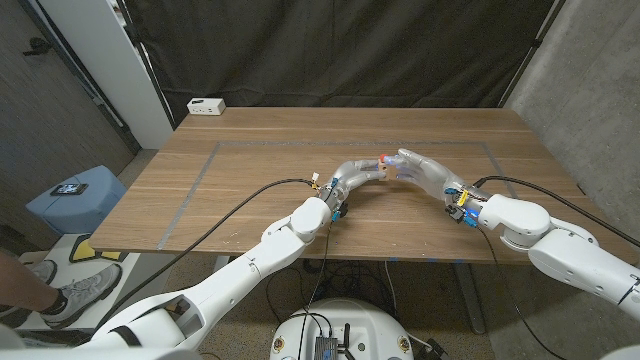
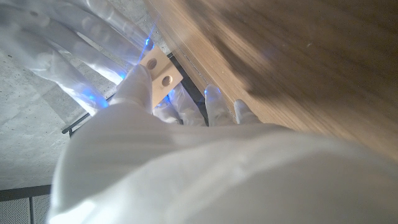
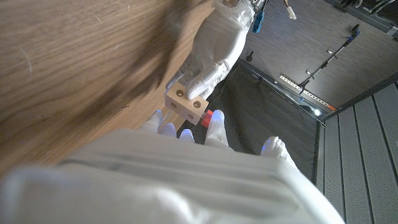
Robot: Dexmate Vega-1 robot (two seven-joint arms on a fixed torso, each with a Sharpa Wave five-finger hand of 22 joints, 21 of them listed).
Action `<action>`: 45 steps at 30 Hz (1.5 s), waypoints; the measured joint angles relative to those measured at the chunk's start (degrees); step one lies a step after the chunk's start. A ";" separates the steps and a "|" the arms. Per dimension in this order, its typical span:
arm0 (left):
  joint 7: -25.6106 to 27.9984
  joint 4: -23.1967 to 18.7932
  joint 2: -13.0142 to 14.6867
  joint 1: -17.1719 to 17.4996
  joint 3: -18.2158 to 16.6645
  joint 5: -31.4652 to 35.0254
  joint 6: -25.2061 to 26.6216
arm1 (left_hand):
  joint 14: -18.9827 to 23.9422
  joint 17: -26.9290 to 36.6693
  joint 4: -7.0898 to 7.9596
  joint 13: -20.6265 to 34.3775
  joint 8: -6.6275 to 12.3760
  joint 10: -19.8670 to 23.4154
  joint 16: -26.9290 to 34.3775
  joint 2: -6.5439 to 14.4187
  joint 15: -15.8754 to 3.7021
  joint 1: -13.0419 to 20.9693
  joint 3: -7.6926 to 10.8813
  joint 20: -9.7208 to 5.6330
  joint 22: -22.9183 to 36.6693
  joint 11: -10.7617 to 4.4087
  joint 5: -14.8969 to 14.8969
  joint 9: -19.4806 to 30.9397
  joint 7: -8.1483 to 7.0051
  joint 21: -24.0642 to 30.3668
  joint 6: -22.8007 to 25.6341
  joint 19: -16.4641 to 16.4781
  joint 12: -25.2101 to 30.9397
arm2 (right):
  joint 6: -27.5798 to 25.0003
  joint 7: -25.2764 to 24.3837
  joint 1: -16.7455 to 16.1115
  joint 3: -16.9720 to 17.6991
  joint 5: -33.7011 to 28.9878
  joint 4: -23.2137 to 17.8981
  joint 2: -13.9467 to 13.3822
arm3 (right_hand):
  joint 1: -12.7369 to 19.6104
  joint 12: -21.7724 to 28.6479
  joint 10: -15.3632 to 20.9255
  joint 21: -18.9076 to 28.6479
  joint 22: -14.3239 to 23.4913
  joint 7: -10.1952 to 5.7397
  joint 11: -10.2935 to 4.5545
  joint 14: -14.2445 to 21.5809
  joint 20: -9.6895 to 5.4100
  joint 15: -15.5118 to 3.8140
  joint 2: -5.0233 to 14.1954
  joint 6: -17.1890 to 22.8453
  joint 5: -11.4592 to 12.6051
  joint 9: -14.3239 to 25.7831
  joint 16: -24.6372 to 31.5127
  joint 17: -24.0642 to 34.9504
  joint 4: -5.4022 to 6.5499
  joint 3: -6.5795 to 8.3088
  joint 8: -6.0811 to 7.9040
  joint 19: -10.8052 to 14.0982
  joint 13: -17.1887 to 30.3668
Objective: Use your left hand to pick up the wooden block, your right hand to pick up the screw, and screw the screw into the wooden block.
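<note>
Above the middle of the wooden table (image 1: pixel 250 150) my two hands meet. My left hand (image 1: pixel 357 174) grips the small pale wooden block (image 1: pixel 393 173), whose round holes show in the left wrist view (image 2: pixel 160 70) and the right wrist view (image 3: pixel 186 102). My right hand (image 1: pixel 425 168) comes in from the other side, its fingers (image 3: pixel 217 124) open near a red screw (image 3: pixel 207 117) that sits against the block's end. In the head view the screw (image 1: pixel 384 160) is a red spot between the two hands. How deep it sits in the hole is hidden.
A white box (image 1: pixel 207 105) lies at the table's far left corner. Grey tape lines (image 1: pixel 200 170) frame the work area. Beside the table on the left are a blue stool (image 1: pixel 75 195) and a person's shoe (image 1: pixel 85 290).
</note>
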 measured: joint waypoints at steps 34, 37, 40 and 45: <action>0.42 -0.88 0.37 0.48 0.07 0.80 -0.49 | -0.31 0.00 -0.10 0.00 0.00 0.00 0.00 -0.10 0.31 0.10 -0.10 0.00 0.00 0.00 -0.07 0.03 -0.08 0.00 0.01 0.00 0.00 | 2.64 -0.09 -1.35 2.83 1.25 2.43 0.74 | 0.00 0.00 -0.08 0.00 0.00 2.14 0.35 0.00 -0.22 0.00 0.00 -0.98 0.00 0.00 0.00 -0.16 -0.24 0.24 -0.49 0.22 0.00; 0.44 -0.99 0.42 0.54 0.07 0.85 -0.50 | -0.31 0.00 -0.10 0.00 0.00 0.00 0.00 -0.18 0.31 0.18 -0.11 0.00 0.00 0.00 -0.07 0.03 -0.09 0.00 0.02 0.00 0.00 | 2.72 0.11 -0.95 2.80 1.08 2.93 0.97 | 0.00 0.00 0.00 0.00 0.00 2.25 0.43 0.00 -0.22 0.00 0.00 -1.48 0.00 0.00 0.00 -0.16 -0.24 0.24 -0.90 0.22 0.00; 0.46 -1.05 0.44 0.56 0.07 0.91 -0.51 | -0.31 -0.13 -0.08 0.01 0.00 0.00 0.00 -0.48 0.31 -0.01 -0.08 0.00 0.00 0.00 -0.08 0.02 -0.16 0.00 0.09 0.00 0.00 | 2.93 0.17 -0.62 2.57 0.86 3.48 1.38 | 0.00 0.00 0.00 0.00 0.00 2.47 0.43 0.00 -0.22 0.00 0.00 -1.69 0.00 0.00 0.00 -0.01 -0.24 0.24 -0.90 0.22 0.00; 0.46 -1.06 0.44 0.57 0.08 1.02 -0.58 | -0.31 -0.14 -0.05 0.01 0.00 0.00 0.00 -0.53 0.31 -0.07 0.08 0.00 0.00 0.00 -0.08 0.00 -0.17 0.00 0.10 0.00 0.00 | 3.23 0.18 -0.15 2.20 0.48 4.34 1.90 | 0.00 -0.05 0.00 0.00 0.00 2.46 0.43 0.00 -0.22 0.00 0.00 -2.30 0.00 0.00 0.00 0.02 -0.24 0.24 -1.11 0.21 0.00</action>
